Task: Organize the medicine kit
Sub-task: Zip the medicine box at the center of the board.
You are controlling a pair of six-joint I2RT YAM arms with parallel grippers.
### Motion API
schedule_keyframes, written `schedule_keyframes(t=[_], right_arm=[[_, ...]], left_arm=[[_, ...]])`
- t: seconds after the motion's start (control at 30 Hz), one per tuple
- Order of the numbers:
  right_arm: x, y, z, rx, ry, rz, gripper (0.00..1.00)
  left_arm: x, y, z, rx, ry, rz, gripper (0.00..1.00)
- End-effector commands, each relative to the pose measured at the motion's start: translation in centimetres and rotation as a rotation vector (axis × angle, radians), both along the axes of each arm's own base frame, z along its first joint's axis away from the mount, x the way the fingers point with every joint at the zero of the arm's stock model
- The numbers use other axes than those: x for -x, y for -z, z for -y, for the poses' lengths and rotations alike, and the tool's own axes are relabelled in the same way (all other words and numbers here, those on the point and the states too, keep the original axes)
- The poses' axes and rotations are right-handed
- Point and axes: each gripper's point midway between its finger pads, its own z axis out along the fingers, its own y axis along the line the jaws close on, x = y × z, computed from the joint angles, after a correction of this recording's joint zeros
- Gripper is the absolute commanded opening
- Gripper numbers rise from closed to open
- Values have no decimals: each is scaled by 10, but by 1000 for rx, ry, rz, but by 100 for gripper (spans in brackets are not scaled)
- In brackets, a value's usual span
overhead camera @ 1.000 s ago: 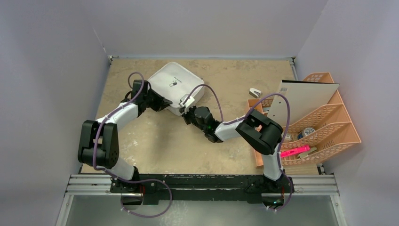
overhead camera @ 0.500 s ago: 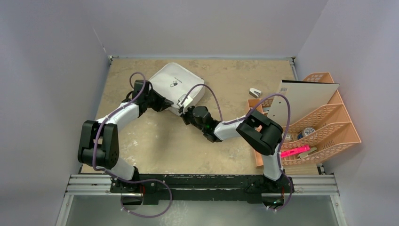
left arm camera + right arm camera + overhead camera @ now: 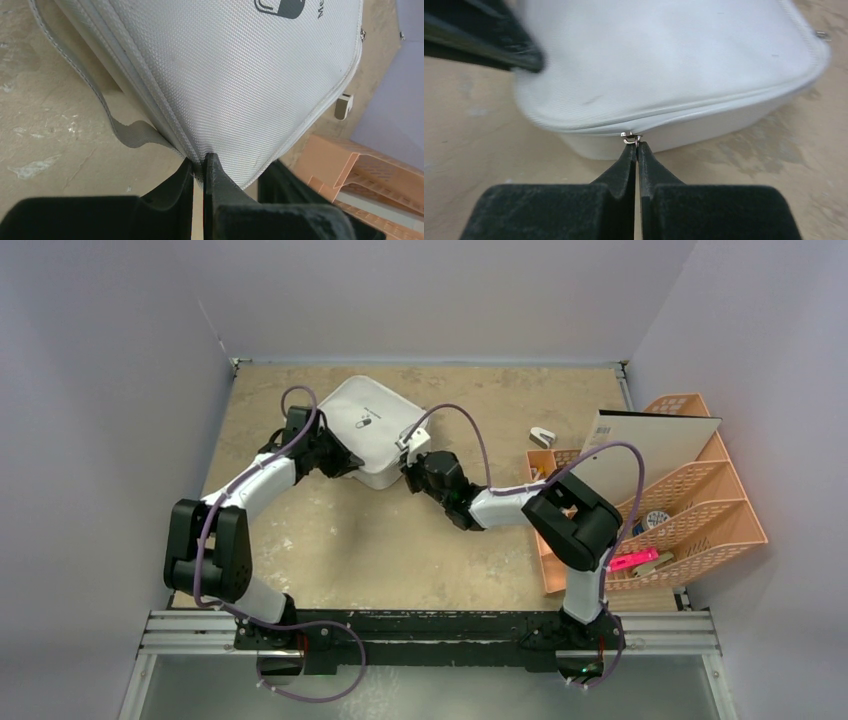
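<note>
At both jaws' tips, medicine kit (image 3: 372, 430)

Soft even overhead light, faint shadows; right wrist view blurs medicine kit (image 3: 664, 65); top view sharp.

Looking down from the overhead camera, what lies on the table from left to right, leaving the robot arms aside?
Medicine kit → small white piece → orange organizer
</note>
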Motion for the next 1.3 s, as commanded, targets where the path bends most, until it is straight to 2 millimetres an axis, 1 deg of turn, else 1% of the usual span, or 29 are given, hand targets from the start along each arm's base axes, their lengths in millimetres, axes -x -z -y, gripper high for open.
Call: schedule_keyframes(t=[0.0, 0.07, 0.13, 0.27, 0.37, 0.5, 0.57, 0.67, 0.83, 0.9, 1.03, 1.2, 1.27], right_arm=[[-39, -19, 61, 46, 229, 47, 0], [-43, -18, 64, 54, 230, 48, 0], [-48, -15, 63, 53, 206, 50, 0], [-63, -10, 61, 55, 182, 35, 0], [-78, -11, 72, 51, 217, 27, 0], [-95, -15, 94, 55, 265, 21, 0], [-104, -15, 103, 58, 275, 8, 0], [-114, -14, 111, 67, 260, 11, 0], [-128, -13, 107, 81, 147, 43, 0], [-136, -11, 110, 95, 134, 48, 0], [-152, -14, 116, 85, 97, 58, 0], [-163, -18, 110, 93, 11, 94, 0], [-164, -19, 108, 105, -26, 124, 0]], left_arm=[[8, -5, -28, -148, 19, 28, 0], [9, -4, -28, -150, 28, 28, 0], [9, -5, -27, -146, 36, 35, 0], [12, -9, -23, -142, 84, 53, 0], [17, -9, -29, -177, 111, 48, 0], [26, -6, -48, -205, 99, 30, 0], [28, -7, -56, -210, 92, 36, 0], [30, -9, -62, -227, 113, 46, 0], [33, -4, -53, -220, 246, 50, 0], [35, -1, -54, -235, 278, 46, 0], [37, 0, -54, -260, 336, 72, 0], [40, 7, -44, -225, 439, 53, 0], [42, 12, -47, -240, 461, 30, 0]])
